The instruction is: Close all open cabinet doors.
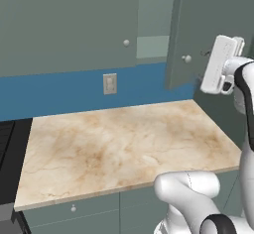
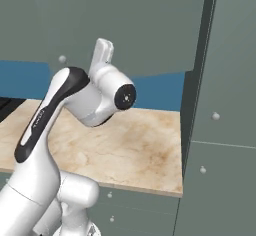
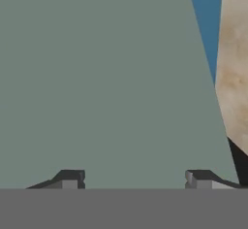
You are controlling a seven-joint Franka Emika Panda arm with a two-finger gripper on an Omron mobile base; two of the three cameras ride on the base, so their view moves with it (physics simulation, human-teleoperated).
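Left base view: open cabinet door (image 1: 186, 29) stands edge-on above worktop (image 1: 124, 144), just left of the pincer (image 3: 134, 178); pincer spread wide, empty, facing the door's flat panel close up

The doors (image 1: 64, 25) are showing a flat grey-green, each carrying a small silver knob (image 1: 126, 42). Across the middle of the frame, the wall (image 1: 59, 91) is showing plain blue, with a beige outlet plate (image 1: 109, 84) on it. The counter (image 1: 124, 144) is showing cream marble with tan-brown veining. The drawers (image 1: 74, 210) along the bottom are matching grey-green. The arm (image 2: 55, 130) is showing white with black joints.
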